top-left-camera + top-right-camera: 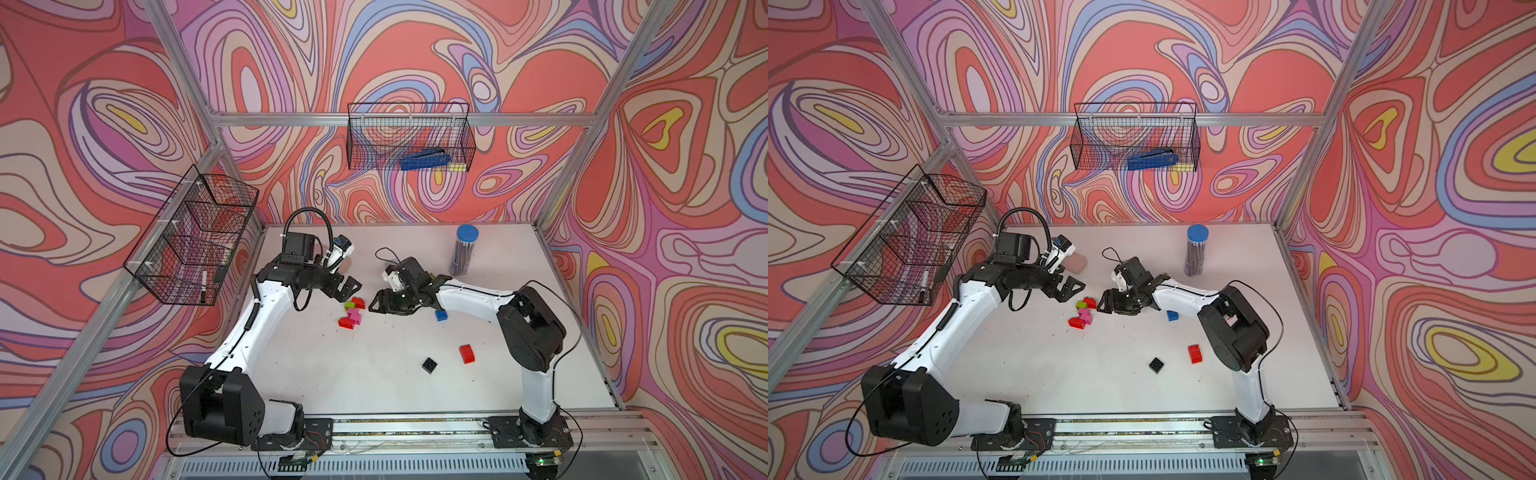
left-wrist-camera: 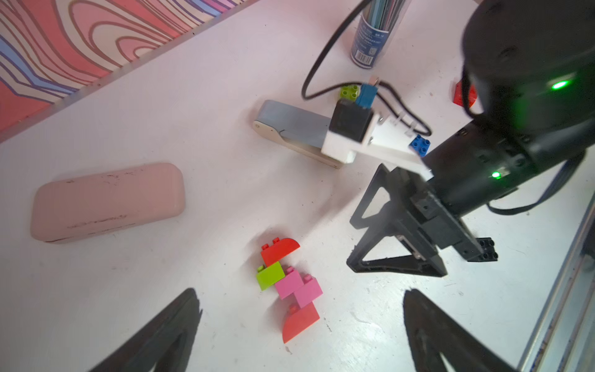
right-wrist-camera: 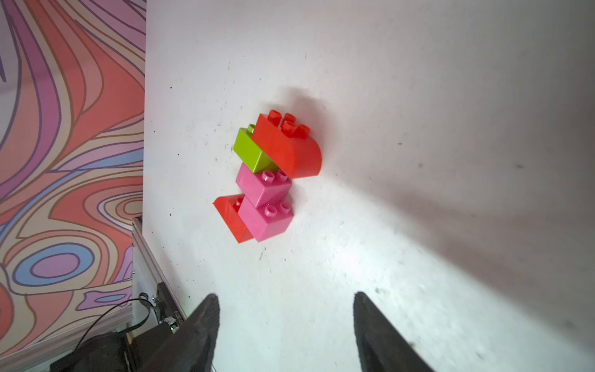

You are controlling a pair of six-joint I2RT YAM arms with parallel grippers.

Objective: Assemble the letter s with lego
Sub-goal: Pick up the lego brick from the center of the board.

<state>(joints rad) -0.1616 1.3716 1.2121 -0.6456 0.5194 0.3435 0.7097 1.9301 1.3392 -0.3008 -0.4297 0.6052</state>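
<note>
The lego cluster lies on the white table between both grippers: a red curved brick, a lime green one, two pink ones and a second red curved brick joined in a zigzag. My left gripper hovers over it, open wide, touching nothing. My right gripper stands open just right of the cluster, nothing between its fingers. Loose lego lies apart: a blue brick, a red brick, a black brick and a lime brick.
A blue-capped pencil tube stands at the back right. A pink oblong case and a grey-blue stapler lie behind the grippers. Wire baskets hang on the back wall and the left wall.
</note>
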